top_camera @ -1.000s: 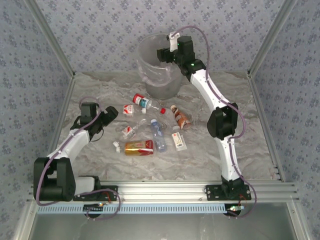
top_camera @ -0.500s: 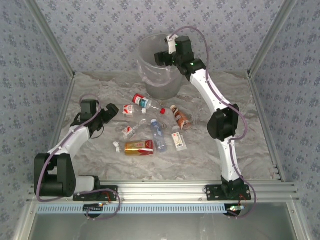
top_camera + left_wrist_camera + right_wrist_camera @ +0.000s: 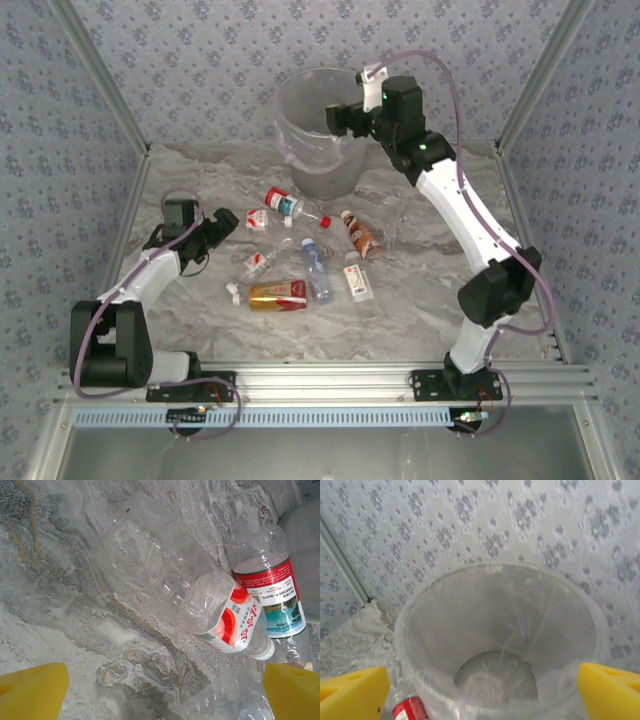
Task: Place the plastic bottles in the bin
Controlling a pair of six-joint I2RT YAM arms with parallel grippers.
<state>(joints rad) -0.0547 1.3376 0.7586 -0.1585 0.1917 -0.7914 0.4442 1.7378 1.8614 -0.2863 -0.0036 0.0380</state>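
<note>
Marbled tabletop [image 3: 420,290] unchanged; right fingers [image 3: 350,690] have spread wide over bin [image 3: 310,165].

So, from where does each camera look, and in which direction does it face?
Top external: above and behind the arms, facing down at the table, bottles and bin; both arms show, with left tool and right tool.
Left wrist: on the left arm, looking down at bottles on the table; its yellow fingertips show.
Right wrist: on the right arm, looking down into the bin; its yellow fingertips show.
Shared: the bin is in the top and right wrist views.
</note>
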